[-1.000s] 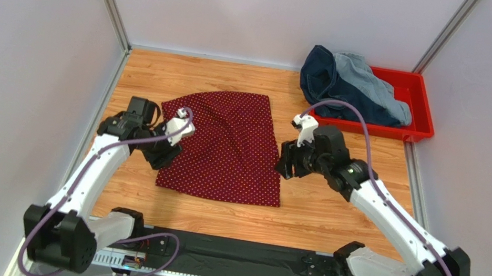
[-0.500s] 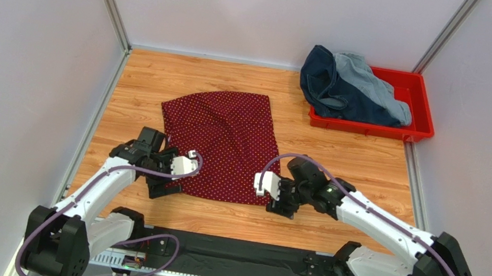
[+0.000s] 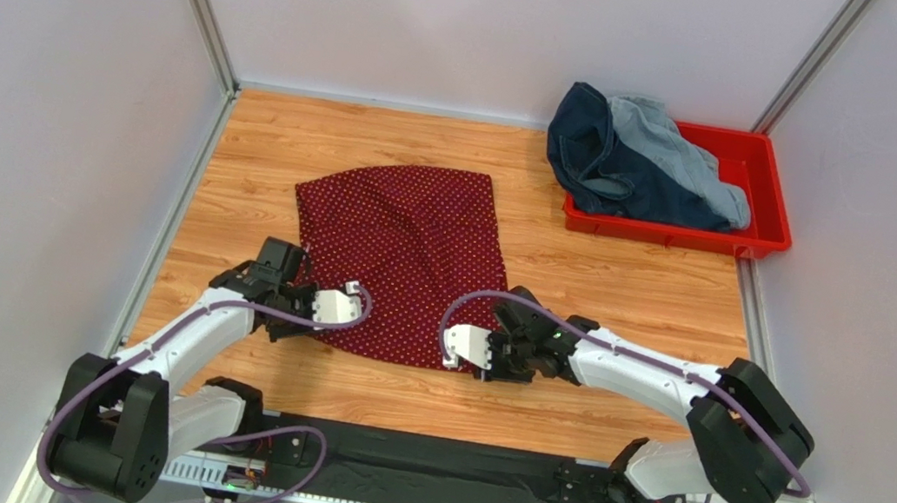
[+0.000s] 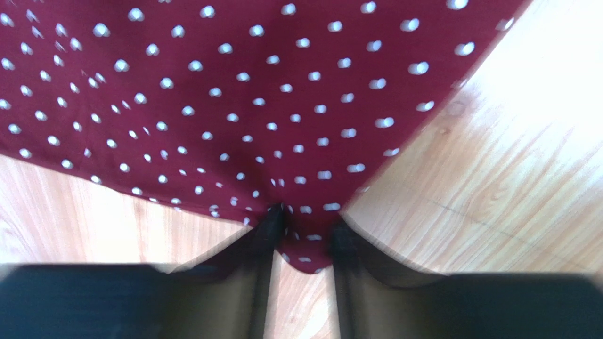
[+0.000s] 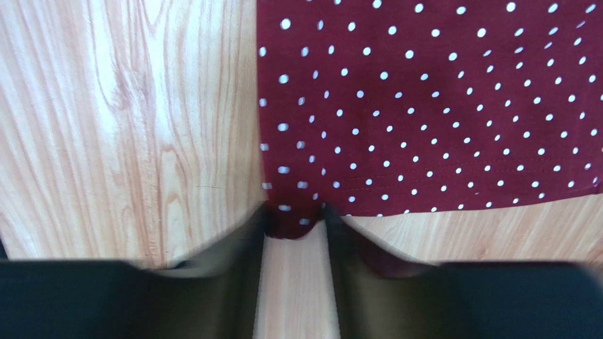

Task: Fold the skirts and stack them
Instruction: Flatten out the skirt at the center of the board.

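Two grippers now sit at the near hem of the dotted red skirt (image 3: 401,252), which lies spread flat in the middle of the tabletop (image 3: 271,148). A second ago both were higher up, at its side edges; they have since come down toward the near edge. The left gripper (image 4: 303,236) pinches the near-left corner, cloth bunched between its fingertips. The right gripper (image 5: 296,222) clenches the near-right corner likewise. With both corners held, the step in hand is probably the first fold, carrying the hem toward the far waistband. The navy denim skirt (image 3: 599,154) and pale denim skirt (image 3: 673,145) are heaped in the red tray (image 3: 777,222) at the far-right corner, so the task is barely begun.
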